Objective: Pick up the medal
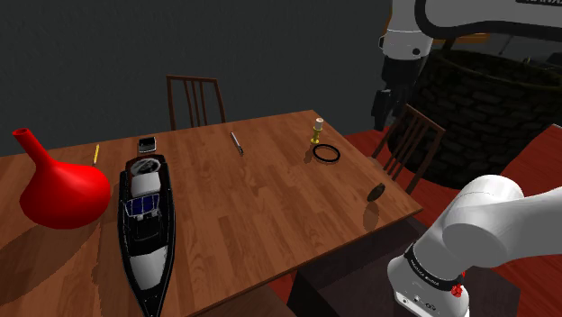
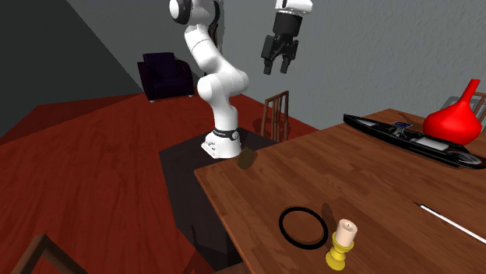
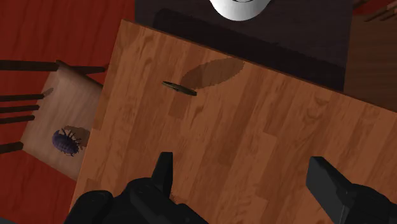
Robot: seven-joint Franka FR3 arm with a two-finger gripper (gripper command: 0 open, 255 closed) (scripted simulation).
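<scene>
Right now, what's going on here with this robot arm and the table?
A white robot arm is set to pick up the medal, a small dark disc near the table corner by the stand. Its black pincer hangs open high above the table and holds nothing; the wrist view looks down on the medal from well above. A red vase, a black model boat, a candle and a black ring sit elsewhere on the table.
</scene>
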